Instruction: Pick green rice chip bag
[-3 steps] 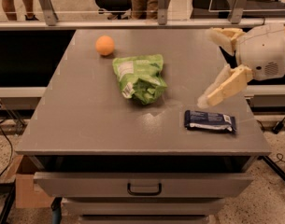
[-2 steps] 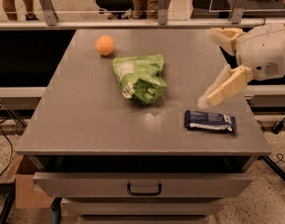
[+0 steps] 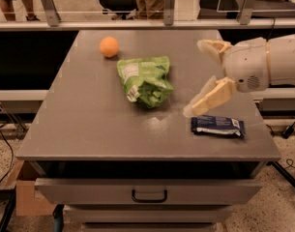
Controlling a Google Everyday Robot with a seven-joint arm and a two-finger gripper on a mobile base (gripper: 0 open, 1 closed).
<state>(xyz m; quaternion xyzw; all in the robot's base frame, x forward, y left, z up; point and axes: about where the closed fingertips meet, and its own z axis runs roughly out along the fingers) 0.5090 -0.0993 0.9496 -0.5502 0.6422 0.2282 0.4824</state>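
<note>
Down at the bottom of the frame the drawer [image 3: 149, 191] sat partway open under the grey table [image 3: 89, 124], nothing stirring there. Just above it, lower right, the dark blue packet [image 3: 217, 126] lay exactly where it had been a second before. And there was the move: the gripper [image 3: 194, 79], right of centre, had slid leftward and a touch lower across the frame, fingers spread wide and holding nothing, closing on its target from the right. The green rice chip bag [image 3: 144, 79] lay crumpled at mid-table, untouched and unshifted, with a clear gap between it and the nearest fingertip. Farther back, upper left, the orange ball [image 3: 109, 47] hadn't budged. By my read this was the approach under way, with the grasp yet to come.
</note>
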